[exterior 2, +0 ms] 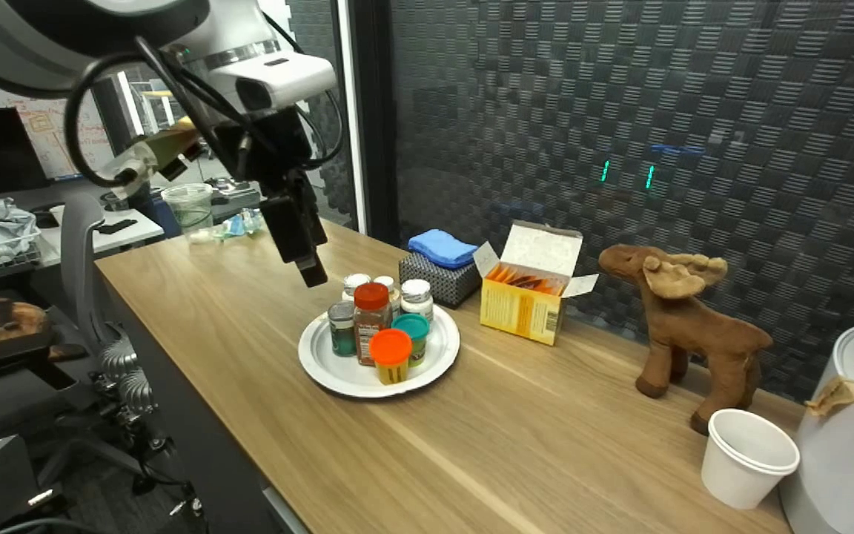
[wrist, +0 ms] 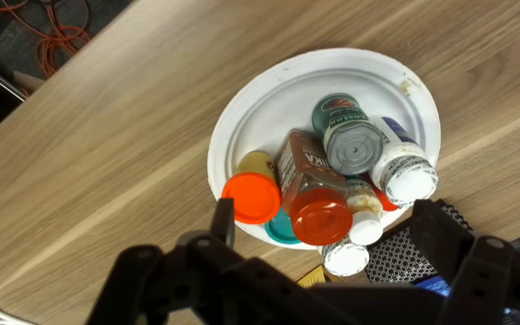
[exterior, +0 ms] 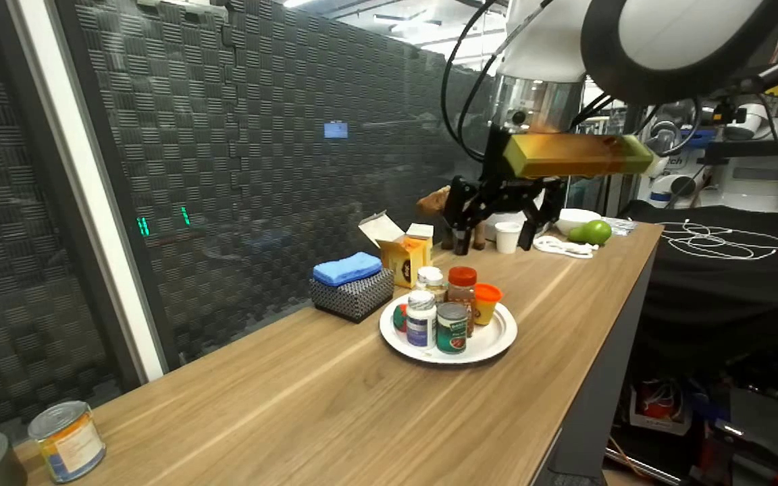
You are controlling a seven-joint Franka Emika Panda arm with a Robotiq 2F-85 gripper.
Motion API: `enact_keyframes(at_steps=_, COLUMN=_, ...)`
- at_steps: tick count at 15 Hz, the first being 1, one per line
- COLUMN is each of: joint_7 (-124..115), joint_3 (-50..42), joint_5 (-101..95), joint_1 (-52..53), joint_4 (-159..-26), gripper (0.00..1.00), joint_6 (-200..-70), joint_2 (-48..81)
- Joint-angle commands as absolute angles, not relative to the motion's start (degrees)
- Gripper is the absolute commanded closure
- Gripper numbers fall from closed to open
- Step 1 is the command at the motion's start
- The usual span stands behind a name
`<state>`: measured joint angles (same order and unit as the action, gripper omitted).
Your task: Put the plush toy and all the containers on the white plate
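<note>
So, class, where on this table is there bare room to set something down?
Bare wood lies between the plate and the tin, and between the plate and the white cups. On the plate, a patch shows between rim, green can and spice jar. Crowded: around that jar, among tubs and bottles.

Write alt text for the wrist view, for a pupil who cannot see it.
A white plate on a wooden tabletop holds clustered containers, including a red-lidded jar beside an orange-lidded tub. An open, empty pincer is in the foreground.
</note>
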<state>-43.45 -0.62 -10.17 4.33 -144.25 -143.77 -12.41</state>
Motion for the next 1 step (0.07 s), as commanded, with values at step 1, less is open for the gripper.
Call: enact_keyframes(at_steps=1, joint_7=-38.4, joint_3=1.5, joint_5=-6.5, joint_1=2.1, joint_4=-145.8, gripper=0.0, joint_6=-143.3, joint_2=-14.2)
